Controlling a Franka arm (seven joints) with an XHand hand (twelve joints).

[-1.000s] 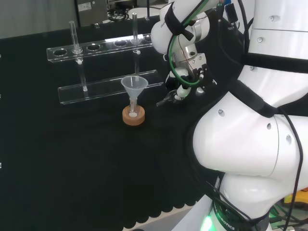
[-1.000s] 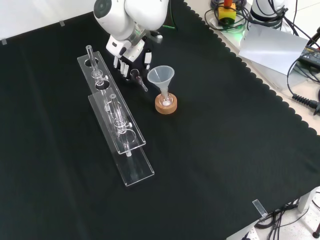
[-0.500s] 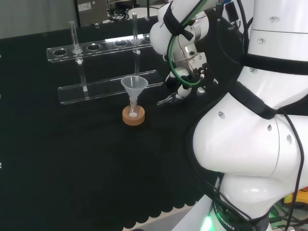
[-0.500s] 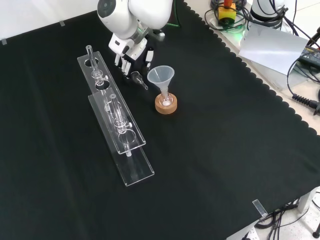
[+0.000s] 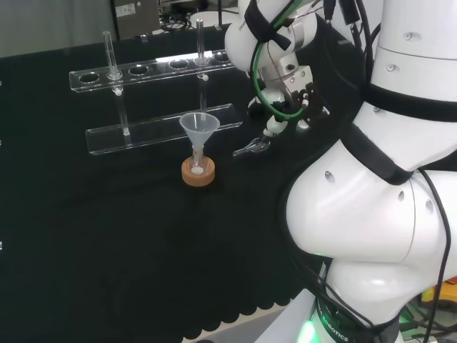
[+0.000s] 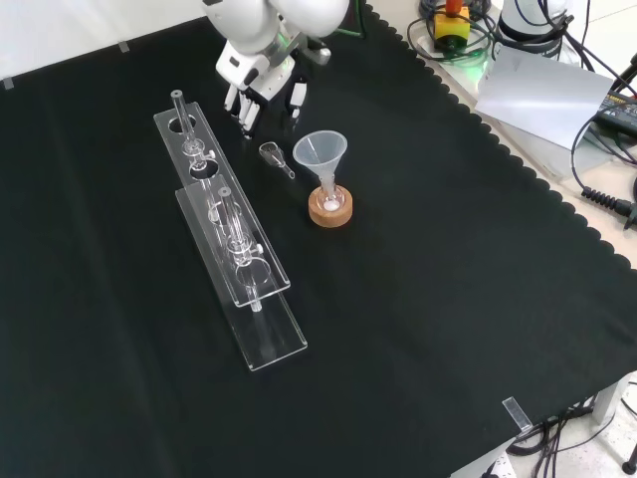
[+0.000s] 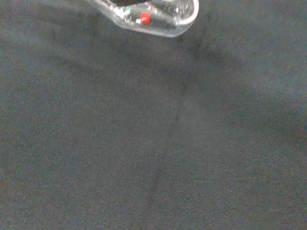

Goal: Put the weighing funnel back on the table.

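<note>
The weighing funnel [image 6: 276, 157], a small clear scoop with a short stem, lies on the black cloth between the rack and the big funnel. In the head view the weighing funnel [image 5: 251, 148] rests just right of the big funnel. The hand [image 6: 267, 90] hangs above and beyond it, fingers straight and pointing down, apart from the piece. In the head view the hand [image 5: 288, 100] is up and to the right of the piece, holding nothing. The wrist view shows the clear weighing funnel [image 7: 154, 15] on the cloth, close to the camera.
The big funnel [image 6: 319, 151] stands with its stem in a small flask on a cork ring [image 6: 329, 209]. A clear test-tube rack [image 6: 231, 244] with a few tubes runs along the left in the front view. The arm's white links [image 5: 371, 200] stand at the head view's right.
The hand has let go of the weighing funnel and risen away from it. The weighing funnel stays lying on the cloth.
</note>
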